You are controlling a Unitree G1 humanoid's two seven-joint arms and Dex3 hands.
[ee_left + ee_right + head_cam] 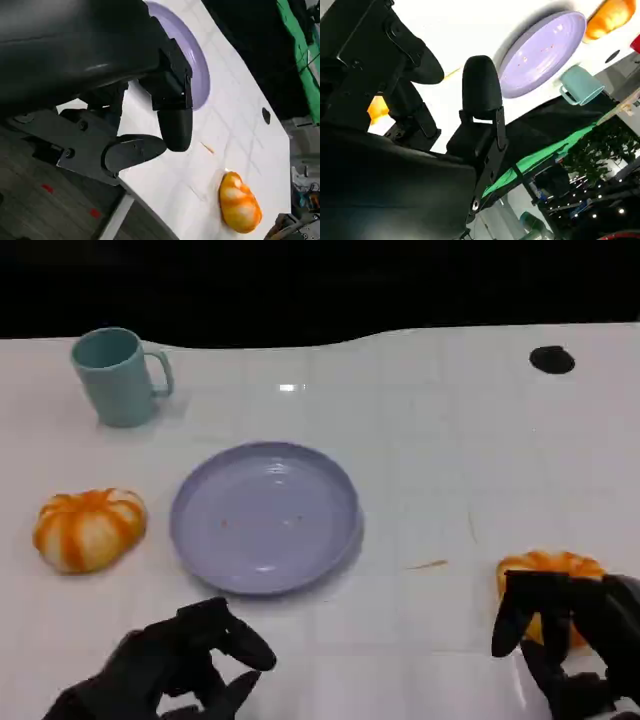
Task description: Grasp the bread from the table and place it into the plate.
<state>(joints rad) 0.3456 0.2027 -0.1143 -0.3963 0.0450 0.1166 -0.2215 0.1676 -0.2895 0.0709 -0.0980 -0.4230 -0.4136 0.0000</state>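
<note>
Two orange-and-white striped breads lie on the white table. One bread (88,528) sits left of the lavender plate (200,530), which holds nothing. The other bread (552,568) lies at the right front, partly hidden behind my right hand (570,635). That hand hovers just over its near side with fingers nearly shut and not closed on it. In the right wrist view a patch of this bread (377,108) shows between the fingers, with the plate (540,47) beyond. My left hand (185,660) hangs in front of the plate, fingers loosely curved and holding nothing. The left wrist view shows the right-hand bread (240,202).
A teal mug (118,375) stands at the back left. A small black mark (551,359) sits at the back right of the table. A thin orange crumb (428,564) lies between the plate and the right bread. The table's far edge meets a dark backdrop.
</note>
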